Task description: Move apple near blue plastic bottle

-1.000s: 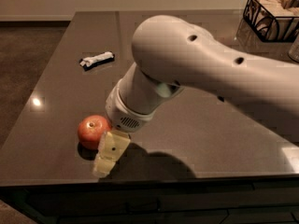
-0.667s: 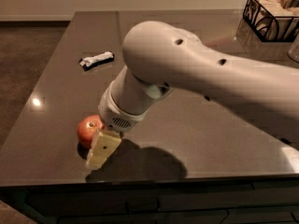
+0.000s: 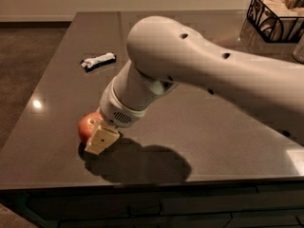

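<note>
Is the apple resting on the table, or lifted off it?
Resting, it seems: the apple sits low on the table, with no visible gap under it. The gripper is down beside it, hiding part of it.

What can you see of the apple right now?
The apple is round and red-orange with smooth skin. It rests on the dark table near the front-left edge. Only its left part shows, because the gripper sits low against its right side and hides the rest. Whether the apple is gripped cannot be told.
</note>
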Tool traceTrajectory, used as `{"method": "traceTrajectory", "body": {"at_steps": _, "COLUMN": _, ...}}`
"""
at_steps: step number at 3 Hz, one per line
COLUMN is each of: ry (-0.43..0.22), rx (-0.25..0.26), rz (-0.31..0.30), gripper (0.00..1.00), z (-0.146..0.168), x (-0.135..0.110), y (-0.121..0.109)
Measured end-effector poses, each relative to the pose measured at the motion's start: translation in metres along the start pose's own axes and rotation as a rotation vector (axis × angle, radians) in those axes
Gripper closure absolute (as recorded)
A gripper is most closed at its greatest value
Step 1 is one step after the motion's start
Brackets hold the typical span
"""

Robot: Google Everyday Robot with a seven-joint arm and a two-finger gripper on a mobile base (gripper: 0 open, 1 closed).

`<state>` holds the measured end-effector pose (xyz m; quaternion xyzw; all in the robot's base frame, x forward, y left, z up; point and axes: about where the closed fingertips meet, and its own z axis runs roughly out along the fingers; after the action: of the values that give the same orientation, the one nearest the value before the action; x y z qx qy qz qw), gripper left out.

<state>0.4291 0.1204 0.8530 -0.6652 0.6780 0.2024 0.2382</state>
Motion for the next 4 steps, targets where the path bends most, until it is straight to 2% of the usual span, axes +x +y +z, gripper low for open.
{"method": "traceTrajectory", "body": {"at_steps": 1, "ry": -0.001, "rx": 0.061, "rz": 0.056, "gripper": 0.87, "z": -0.026, "x": 0.001, "y": -0.022}}
{"method": "traceTrajectory", "body": {"at_steps": 2, "ry": 0.028, "rx": 0.169, "rz": 0.145, "gripper": 1.00, "z": -0.057, "x": 0.012, "y": -0.054}}
{"method": "traceTrajectory", "body": {"at_steps": 3, "ry": 0.062, "rx": 0.278, "rz": 0.246, "gripper": 1.00, "z": -0.089, "x": 0.031, "y": -0.081}}
{"method": "traceTrajectory", "body": {"at_steps": 4, "ry": 0.068, "rx": 0.294, "rz": 0.268, "gripper": 1.00, "z": -0.092, "x": 0.034, "y": -0.084}}
